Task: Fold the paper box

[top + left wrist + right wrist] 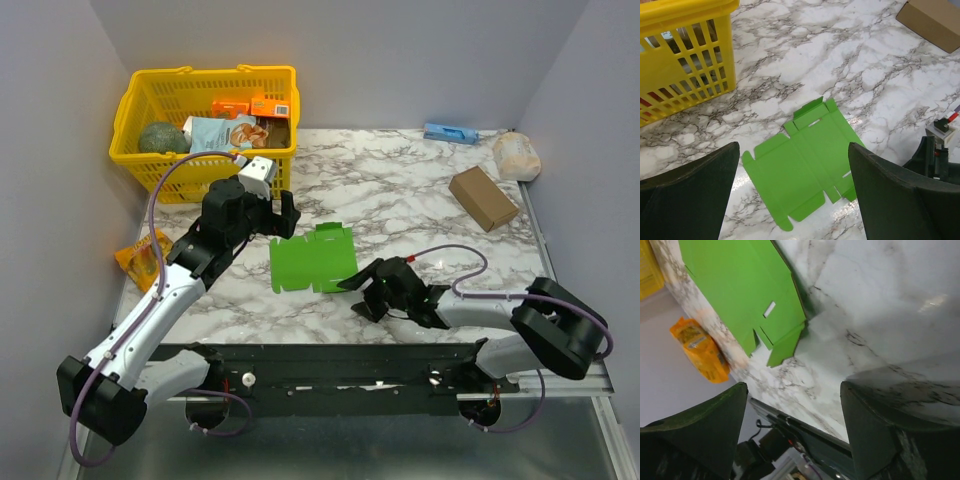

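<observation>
The paper box (pixel 312 258) is a bright green sheet of card lying unfolded and flat on the marble table, its small flaps spread out. My left gripper (pixel 280 215) hovers open above the box's far left corner. In the left wrist view the box (pixel 805 160) lies between and below the spread fingers of that gripper (pixel 794 150), apart from them. My right gripper (pixel 362 290) sits low beside the box's near right corner, open and holding nothing. In the right wrist view the box (pixel 740 285) is ahead of the gripper (pixel 794 385), with bare marble between the fingers.
A yellow basket (pixel 205 115) of groceries stands at the back left. A brown cardboard box (pixel 484 197), a blue item (pixel 450 132) and a pale bag (pixel 517 155) lie at the back right. An orange packet (pixel 143 255) lies at the left edge.
</observation>
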Controlling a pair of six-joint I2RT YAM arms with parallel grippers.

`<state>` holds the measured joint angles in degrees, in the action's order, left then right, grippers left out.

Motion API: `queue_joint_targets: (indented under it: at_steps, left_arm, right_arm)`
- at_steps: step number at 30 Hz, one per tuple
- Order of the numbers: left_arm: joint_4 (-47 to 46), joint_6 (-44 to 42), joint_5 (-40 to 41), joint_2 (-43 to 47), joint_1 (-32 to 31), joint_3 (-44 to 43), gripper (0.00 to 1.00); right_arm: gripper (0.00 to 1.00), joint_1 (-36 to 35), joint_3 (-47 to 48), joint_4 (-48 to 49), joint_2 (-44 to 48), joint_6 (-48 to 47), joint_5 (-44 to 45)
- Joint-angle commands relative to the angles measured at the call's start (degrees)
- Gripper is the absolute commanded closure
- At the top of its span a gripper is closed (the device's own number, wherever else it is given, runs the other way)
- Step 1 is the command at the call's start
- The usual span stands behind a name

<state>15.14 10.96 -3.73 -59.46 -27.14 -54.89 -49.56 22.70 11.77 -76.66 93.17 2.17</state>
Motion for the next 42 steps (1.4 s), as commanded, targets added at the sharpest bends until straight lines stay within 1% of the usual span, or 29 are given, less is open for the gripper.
queue_joint_targets:
  at_steps: [1,2,7,11,14,15,17,18,20,23,24,27,28,30,34,35,37,38,42]
  left_arm:
    - [-1.0,0.5,-1.2,1.5,-0.3,0.3,0.01]
    - [-1.0,0.5,-1.0,1.7,-0.3,0.3,0.01]
    - [-0.9,0.5,-1.2,2.0,-0.3,0.3,0.01]
    - [-0.7,0.5,-1.1,2.3,-0.3,0.3,0.01]
    - [-0.8,0.6,-1.2,2.7,-0.3,0.5,0.01]
    - [-0.8,0.6,-1.3,2.9,-0.3,0.5,0.01]
    - [-0.9,0.6,-1.4,3.2,-0.3,0.6,0.01]
    - [-0.9,0.6,-1.4,3.5,-0.2,0.7,0.01]
    - [-0.9,0.6,-1.4,3.7,-0.3,0.8,0.01]
    - [-0.9,0.6,-1.5,4.0,-0.3,0.9,0.01]
    - [-1.1,0.6,-1.5,4.2,-0.3,1.0,0.01]
    - [-1.4,0.5,-2.0,4.5,-0.3,1.3,0.01]
    - [-1.5,0.3,-2.2,4.5,-0.3,1.3,0.01]
    - [-1.7,-0.1,-2.9,4.5,-0.3,1.5,0.01]
    - [-1.9,-1.1,-2.5,4.3,-0.3,1.6,0.01]
    - [-1.9,-1.4,-2.5,4.3,-0.3,1.6,0.01]
    - [-1.9,-2.0,-2.6,4.1,-0.3,1.7,0.01]
    - [-1.8,-2.1,-2.7,4.1,-0.3,1.7,0.01]
    - [-1.3,-3.0,-2.2,4.3,-0.1,1.2,0.01]
  right_arm:
    - [0.19,-0.5,3.3,6.1,-5.9,7.3,2.1]
    - [0.2,-0.5,3.5,6.4,-7.9,8.3,2.3]
    - [0.25,-0.5,5.3,6.0,-11.9,10.1,4.3]
    - [0.3,-0.4,7.0,5.4,-14.8,11.3,4.3]
    - [0.37,-0.5,7.0,5.6,-16.4,12.8,3.9]
    - [0.42,-0.5,6.7,5.9,-16.6,13.1,4.1]
    - [0.46,-0.5,6.6,6.2,-17.0,13.5,4.4]
    - [0.51,-0.4,6.5,6.0,-17.1,13.8,4.9]
    - [0.57,-0.4,6.0,6.2,-17.0,14.3,5.1]
    - [0.69,-0.4,5.2,6.8,-16.9,14.5,5.5]
    - [0.76,-0.5,4.8,7.2,-16.5,14.3,5.6]
    - [0.9,-0.5,4.6,8.4,-15.4,12.3,6.0]
    - [0.92,-0.5,4.6,8.4,-14.8,11.6,6.3]
    - [1.0,-0.5,4.5,8.8,-13.7,8.4,7.0]
    - [1.0,-0.5,5.3,9.1,-8.1,-0.2,9.5]
    - [1.0,-0.5,5.7,9.1,-7.1,-5.3,9.9]
    - [0.99,-0.4,7.2,8.4,-4.7,-11.0,11.3]
    - [1.0,-0.4,7.7,8.3,-2.7,-17.1,11.4]
    - [1.0,-0.5,10.3,5.1,2.6,-28.6,12.1]
